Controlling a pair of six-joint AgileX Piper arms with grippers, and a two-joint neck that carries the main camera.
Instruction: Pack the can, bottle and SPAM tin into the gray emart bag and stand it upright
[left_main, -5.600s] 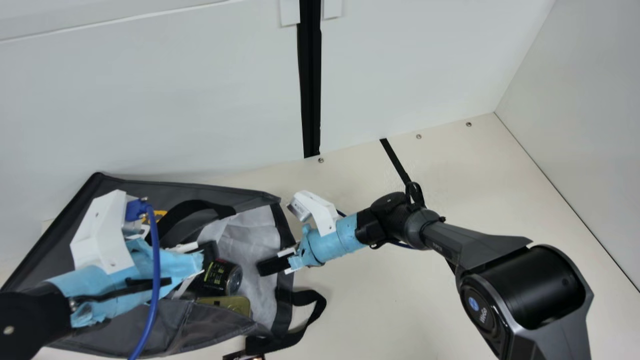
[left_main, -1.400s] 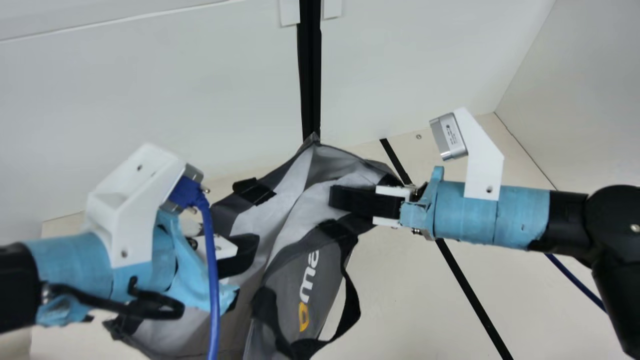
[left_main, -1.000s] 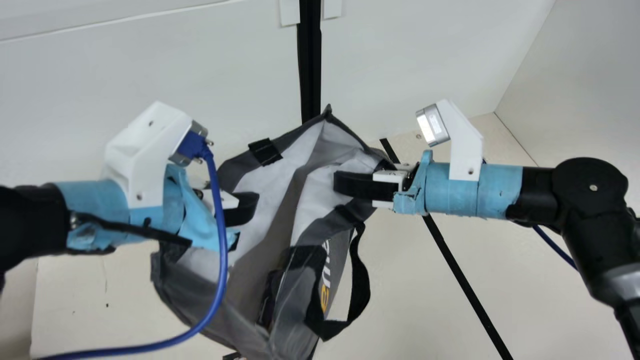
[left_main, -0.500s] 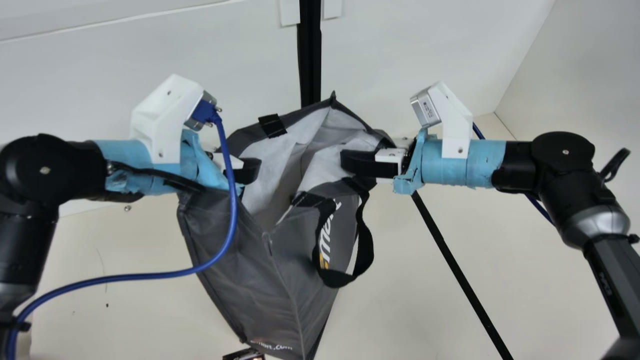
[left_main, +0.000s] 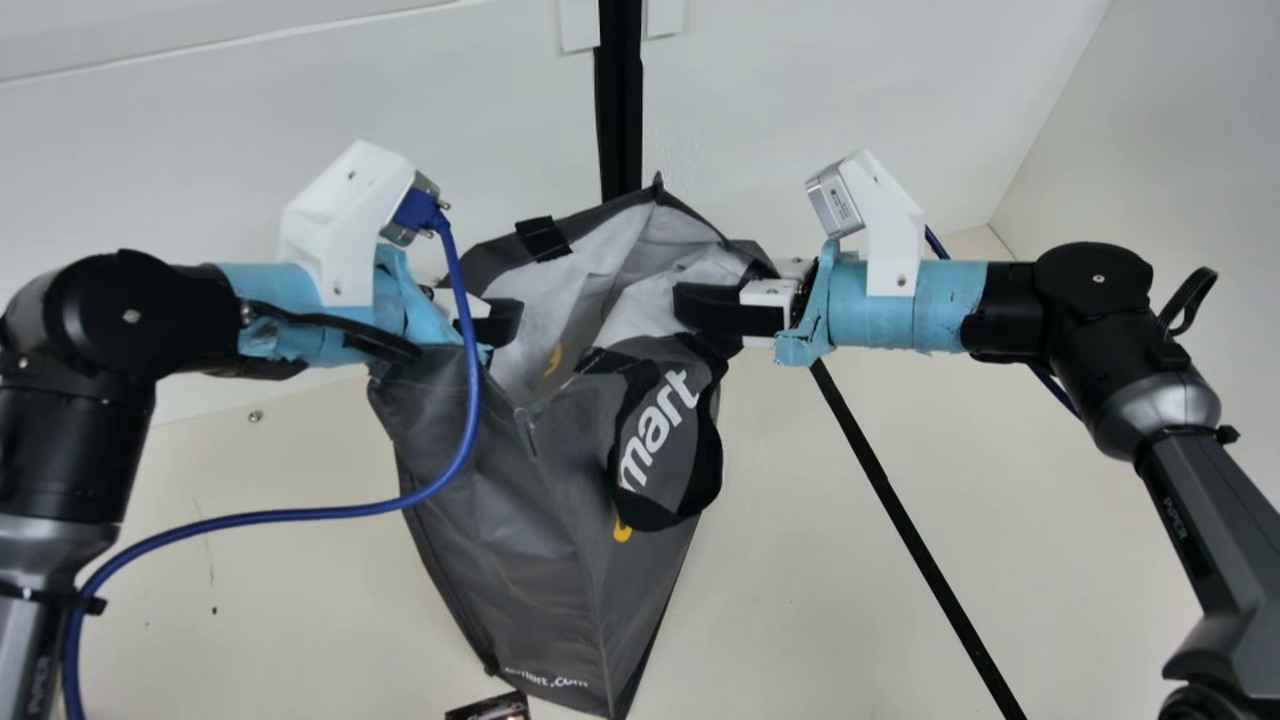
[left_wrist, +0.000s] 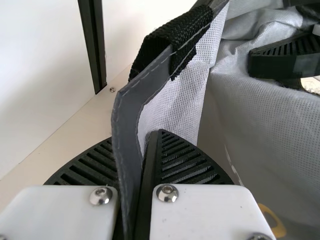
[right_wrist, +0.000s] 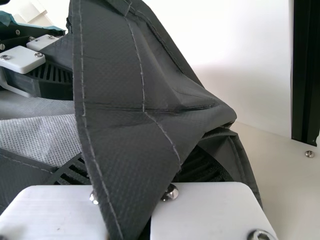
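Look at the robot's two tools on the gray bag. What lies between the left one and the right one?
The main view shows the open mouth of the gray bag, pale lining showing, between left tool and right tool.

White walls (left_main: 800, 110) stand either side of the black post (left_main: 621, 100). Below the post lies the cream table (left_main: 800, 600), a black strip (left_main: 915, 532) slanting across it.

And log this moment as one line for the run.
bag: mouth open, roughly upright | left end effector: shut on bag | right end effector: shut on bag | resting or lifted: unclear
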